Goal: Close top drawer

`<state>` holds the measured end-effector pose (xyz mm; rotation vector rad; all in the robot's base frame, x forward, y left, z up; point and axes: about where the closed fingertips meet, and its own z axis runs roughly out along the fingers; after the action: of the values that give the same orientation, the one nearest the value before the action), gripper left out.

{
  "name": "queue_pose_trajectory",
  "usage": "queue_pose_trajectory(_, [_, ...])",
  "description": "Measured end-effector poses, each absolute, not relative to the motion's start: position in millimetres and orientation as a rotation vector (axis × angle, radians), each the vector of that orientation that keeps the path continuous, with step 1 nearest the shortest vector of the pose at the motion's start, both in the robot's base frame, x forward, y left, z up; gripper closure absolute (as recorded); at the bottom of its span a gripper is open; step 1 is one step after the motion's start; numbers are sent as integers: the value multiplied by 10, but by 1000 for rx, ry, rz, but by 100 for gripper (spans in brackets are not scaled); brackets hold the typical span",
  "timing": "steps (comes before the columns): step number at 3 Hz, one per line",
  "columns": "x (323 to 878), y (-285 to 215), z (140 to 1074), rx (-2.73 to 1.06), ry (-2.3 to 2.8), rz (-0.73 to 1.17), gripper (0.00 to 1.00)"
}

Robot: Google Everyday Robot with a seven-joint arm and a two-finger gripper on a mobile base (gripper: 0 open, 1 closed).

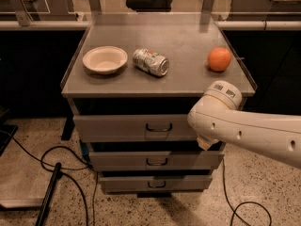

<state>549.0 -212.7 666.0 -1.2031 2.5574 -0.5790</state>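
Claw and white arm cover the right end of the top drawer. We see the claw's pale tip at the lower edge of that drawer's front, right of its dark loop handle. Contact is unclear, and we cannot tell whether the claw is parted or closed. The top drawer sits uppermost of three, with a dark gap between it and the tabletop. Above the drawer rest a bowl, a dented can and an orange.

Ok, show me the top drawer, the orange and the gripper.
top drawer (117, 127), camera view, front panel.
orange (219, 59), camera view, its middle.
gripper (205, 143), camera view, tip by the drawer's right end.
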Motion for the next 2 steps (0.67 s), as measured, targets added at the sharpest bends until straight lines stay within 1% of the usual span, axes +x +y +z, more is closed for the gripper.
queue_pose_trajectory(2, [5568, -2106, 6634, -1202, 2554, -589, 88])
